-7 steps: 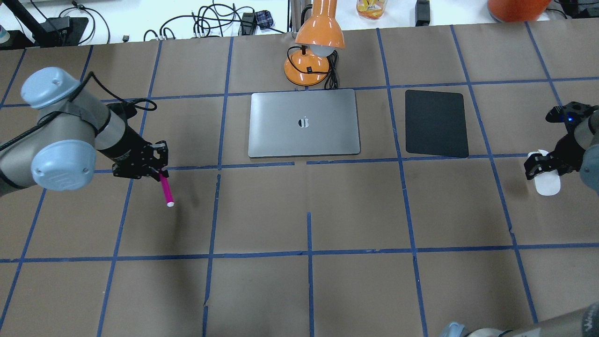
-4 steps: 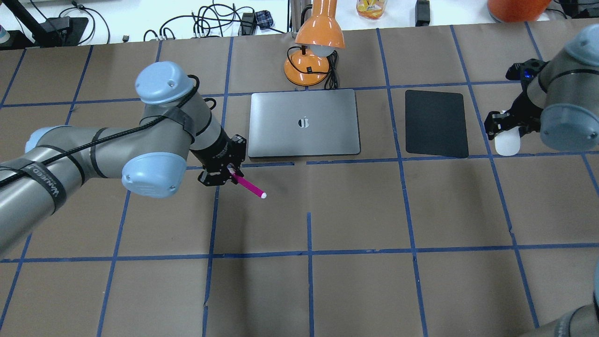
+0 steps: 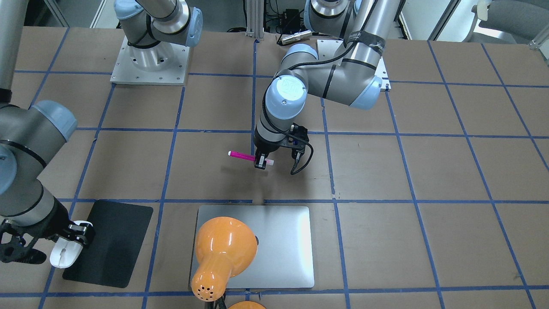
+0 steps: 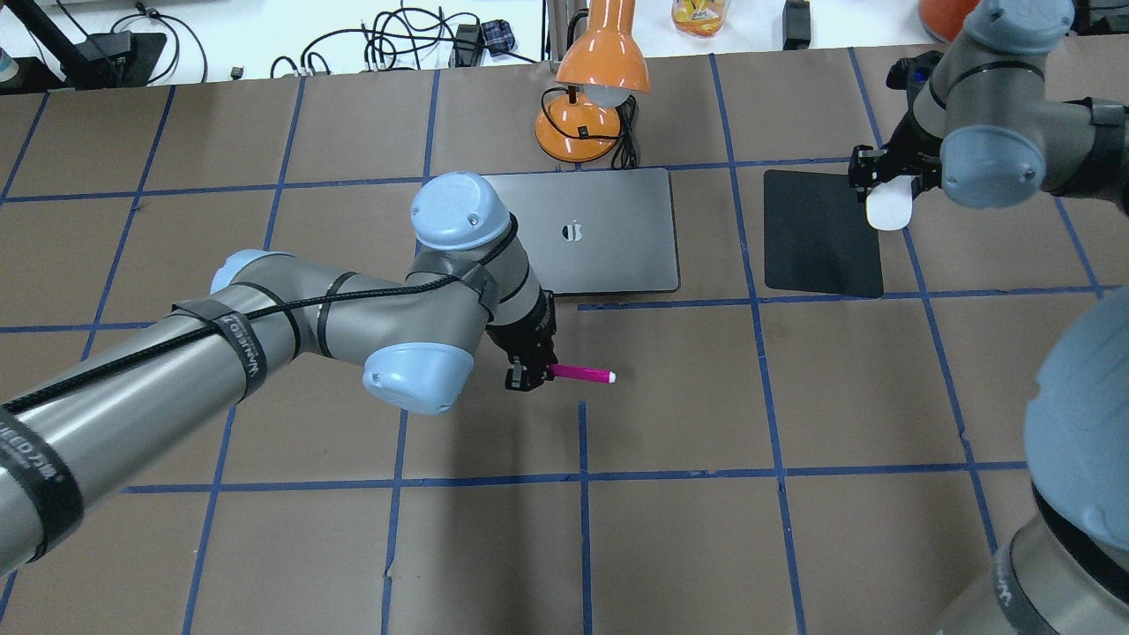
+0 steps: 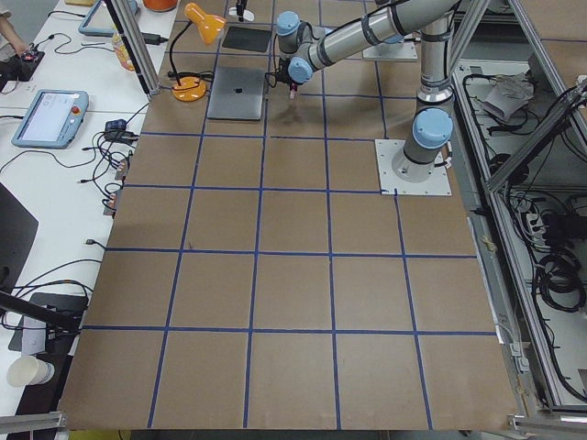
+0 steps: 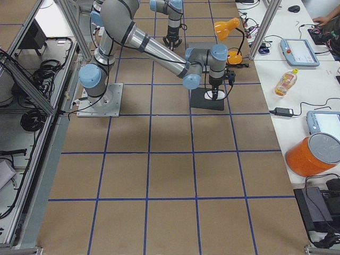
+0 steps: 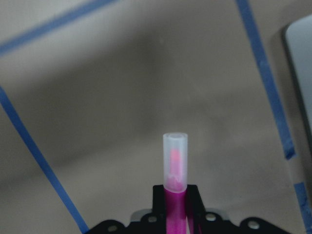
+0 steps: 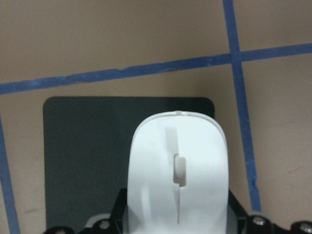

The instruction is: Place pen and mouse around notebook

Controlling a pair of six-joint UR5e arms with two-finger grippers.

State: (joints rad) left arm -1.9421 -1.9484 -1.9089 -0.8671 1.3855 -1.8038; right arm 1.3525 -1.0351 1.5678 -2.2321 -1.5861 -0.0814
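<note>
An orange lamp (image 4: pixel 589 97) stands at the upper centre of the overhead view, its base just above the notebook (image 4: pixel 617 238). The notebook's left part is hidden by the left arm's wrist joint. A black pad (image 4: pixel 816 238) lies right of the notebook, apart from it. The pen (image 4: pixel 582 375) is clamped at its left end by the left gripper (image 4: pixel 532 375), just below the notebook's lower edge, lying level with its pale tip to the right. The mouse (image 4: pixel 889 212) is gripped by the right gripper (image 4: pixel 886 187) over the pad's upper right corner. It does not touch the pad. The left arm is stretched in from the lower left, and the right arm is bent in from the right edge.
</note>
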